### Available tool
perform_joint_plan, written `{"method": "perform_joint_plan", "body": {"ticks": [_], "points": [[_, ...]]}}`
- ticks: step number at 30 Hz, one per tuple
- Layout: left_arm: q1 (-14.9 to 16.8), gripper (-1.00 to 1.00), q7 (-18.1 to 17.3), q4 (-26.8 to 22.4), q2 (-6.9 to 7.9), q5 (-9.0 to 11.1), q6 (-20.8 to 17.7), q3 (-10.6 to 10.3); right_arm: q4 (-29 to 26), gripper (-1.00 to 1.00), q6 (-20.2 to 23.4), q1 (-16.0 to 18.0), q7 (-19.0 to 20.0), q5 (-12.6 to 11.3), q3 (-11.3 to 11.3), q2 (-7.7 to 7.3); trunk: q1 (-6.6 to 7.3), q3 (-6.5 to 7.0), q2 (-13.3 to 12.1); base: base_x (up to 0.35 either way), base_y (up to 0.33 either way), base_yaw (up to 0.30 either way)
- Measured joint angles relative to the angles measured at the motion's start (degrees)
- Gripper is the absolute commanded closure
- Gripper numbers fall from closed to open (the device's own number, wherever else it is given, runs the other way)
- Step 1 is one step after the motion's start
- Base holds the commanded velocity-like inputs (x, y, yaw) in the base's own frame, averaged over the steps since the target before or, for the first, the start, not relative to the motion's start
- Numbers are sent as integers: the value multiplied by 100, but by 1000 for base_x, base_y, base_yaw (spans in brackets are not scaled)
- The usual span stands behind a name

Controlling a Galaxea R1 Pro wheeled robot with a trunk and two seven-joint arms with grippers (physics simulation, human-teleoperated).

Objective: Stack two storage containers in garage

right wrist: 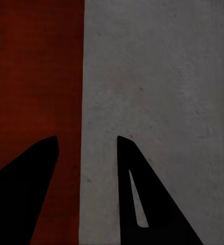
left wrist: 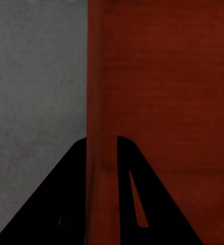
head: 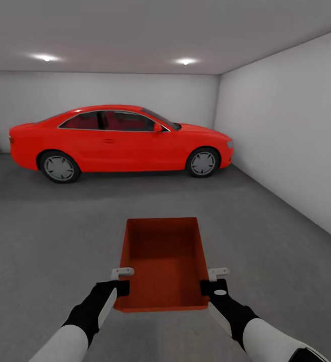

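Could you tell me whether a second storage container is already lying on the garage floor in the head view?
No: the concrete floor carries the red car, while the one storage container sits between both pincers.

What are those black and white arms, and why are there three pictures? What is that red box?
The arms belong to a robot in a computer simulation. The big picture comes from a camera on its head, looking into a garage with a red car. The other two come from small cameras beside each gripper, its hands. The left gripper and right gripper each clamp one side wall of an empty red-orange storage container, carrying it above the grey concrete floor. In the close-up pictures, the black shapes are gripper fingers straddling the container's wall, with the floor beneath.
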State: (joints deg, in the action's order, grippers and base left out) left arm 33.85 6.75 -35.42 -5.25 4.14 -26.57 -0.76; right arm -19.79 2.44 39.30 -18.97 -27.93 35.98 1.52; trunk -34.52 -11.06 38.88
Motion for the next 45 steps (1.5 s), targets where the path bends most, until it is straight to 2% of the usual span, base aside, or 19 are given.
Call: {"method": "perform_joint_plan", "body": {"ticks": [40,45], "points": [[-1,100,-1,2,0,0,2,0,0,100,0,0,0,-5,4,-1,0,0,0,322,0,-272],[-1,100,0,-1,1,1,-4,-1,3,100,0,1,2,-7,5,0,0,0,0,321,0,-54]]}}
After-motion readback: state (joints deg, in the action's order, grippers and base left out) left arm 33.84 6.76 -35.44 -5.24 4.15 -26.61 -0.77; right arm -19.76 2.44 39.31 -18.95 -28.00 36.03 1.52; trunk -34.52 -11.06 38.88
